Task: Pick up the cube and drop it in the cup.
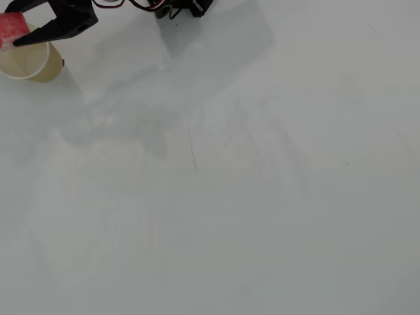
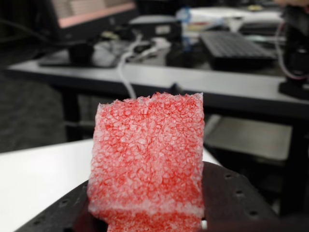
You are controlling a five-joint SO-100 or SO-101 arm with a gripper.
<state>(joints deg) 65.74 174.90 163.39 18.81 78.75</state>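
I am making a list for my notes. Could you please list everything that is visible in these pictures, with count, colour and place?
cube: one, red with whitish speckles, top left of the overhead view, held over the cup; fills the wrist view centre.
cup: one, beige with white rim, top left corner, below the cube.
table: one, white, fills the overhead view.
desk: one, grey, cluttered with a keyboard and cables, wrist view background.
gripper: one, black, top left, shut on the cube.
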